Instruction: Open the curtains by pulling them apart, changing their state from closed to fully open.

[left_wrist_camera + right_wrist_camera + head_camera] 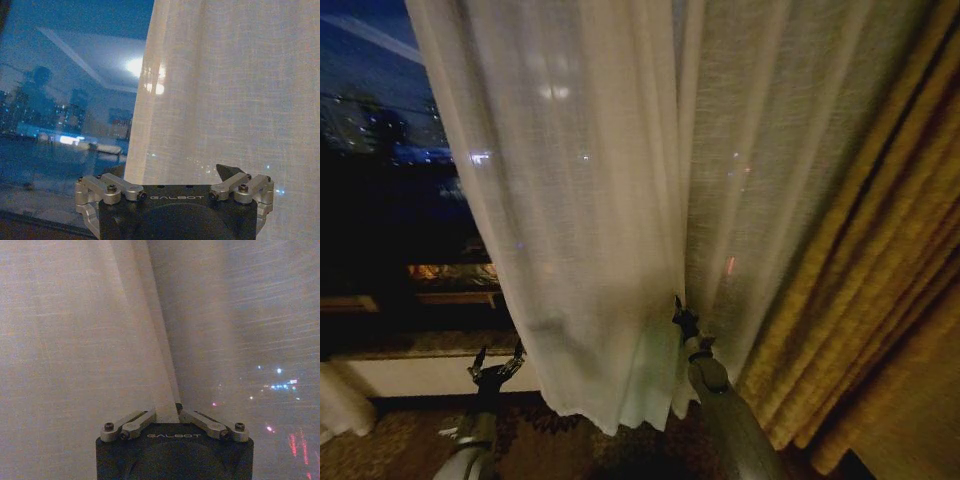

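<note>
Sheer curtains [590, 200] hanging across the right of the night window [380, 150], left panel drawn off the glass, gold drape [880, 300] at far right; right gripper [680, 312] clenched on the seam fold between panels; left gripper [497, 365] released, low, just beside the left panel's edge [150, 100].

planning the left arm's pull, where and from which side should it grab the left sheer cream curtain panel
Probably the free left edge of the left sheer cream-white pleated curtain panel, low down near the hem. That edge hangs loose against the dark window glass, so there is bare space to slide in from the left. The left end effector sits open just beside it. The right end effector is pinched shut on fabric at the centre seam.
</note>
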Robot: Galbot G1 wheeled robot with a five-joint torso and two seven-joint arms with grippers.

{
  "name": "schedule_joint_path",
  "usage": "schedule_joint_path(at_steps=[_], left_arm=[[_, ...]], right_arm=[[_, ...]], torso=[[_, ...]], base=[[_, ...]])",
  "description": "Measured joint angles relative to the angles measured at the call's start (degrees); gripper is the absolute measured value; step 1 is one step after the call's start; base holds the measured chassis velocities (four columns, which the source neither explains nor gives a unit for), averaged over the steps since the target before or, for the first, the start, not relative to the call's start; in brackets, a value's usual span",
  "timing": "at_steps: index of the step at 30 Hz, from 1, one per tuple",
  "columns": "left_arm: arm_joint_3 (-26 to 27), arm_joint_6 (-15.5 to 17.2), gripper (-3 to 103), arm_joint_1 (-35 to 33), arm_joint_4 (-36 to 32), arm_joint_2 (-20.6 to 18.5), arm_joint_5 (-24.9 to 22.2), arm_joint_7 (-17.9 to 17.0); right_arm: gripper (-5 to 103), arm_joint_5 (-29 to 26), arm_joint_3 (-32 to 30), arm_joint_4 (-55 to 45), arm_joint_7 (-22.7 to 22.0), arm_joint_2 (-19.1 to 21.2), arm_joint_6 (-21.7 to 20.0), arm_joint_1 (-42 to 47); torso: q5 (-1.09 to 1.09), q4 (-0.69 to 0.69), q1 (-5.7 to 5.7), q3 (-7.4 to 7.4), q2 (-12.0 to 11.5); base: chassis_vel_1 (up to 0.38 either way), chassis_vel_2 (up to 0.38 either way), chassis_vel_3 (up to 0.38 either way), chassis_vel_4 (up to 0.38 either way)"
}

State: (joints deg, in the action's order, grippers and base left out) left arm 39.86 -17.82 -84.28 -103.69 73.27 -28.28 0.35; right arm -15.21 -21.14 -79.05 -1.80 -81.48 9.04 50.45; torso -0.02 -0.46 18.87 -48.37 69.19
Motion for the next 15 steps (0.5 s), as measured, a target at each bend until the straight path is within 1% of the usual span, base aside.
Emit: schedule_joint_path(at_steps=[8, 11, 15], left_arm=[[0.0, 0.0, 100, 0.0, 0.0, 0.0, 0.0, 0.0], [0.0, 0.0, 100, 0.0, 0.0, 0.0, 0.0, 0.0], [0.0, 0.0, 100, 0.0, 0.0, 0.0, 0.0, 0.0]], right_arm=[[0, 0.0, 0.0, 0.0, 0.1, -0.1, 0.1, 0.1], [0, -0.1, 0.1, 0.5, 0.1, -0.3, 1.7, 0.0], [0, 0.1, 0.2, 0.5, 0.4, -0.4, 2.2, 0.0]], torso=[[0.03, 0.0, 0.0, -0.01, 0.0], [0.01, 0.0, 0.0, -0.01, 0.0], [0.01, 0.0, 0.01, -0.01, 0.0]], base=[[-0.353, -0.348, 0.35, 0.347], [-0.366, -0.353, 0.359, 0.359], [-0.329, -0.329, 0.308, 0.308]])
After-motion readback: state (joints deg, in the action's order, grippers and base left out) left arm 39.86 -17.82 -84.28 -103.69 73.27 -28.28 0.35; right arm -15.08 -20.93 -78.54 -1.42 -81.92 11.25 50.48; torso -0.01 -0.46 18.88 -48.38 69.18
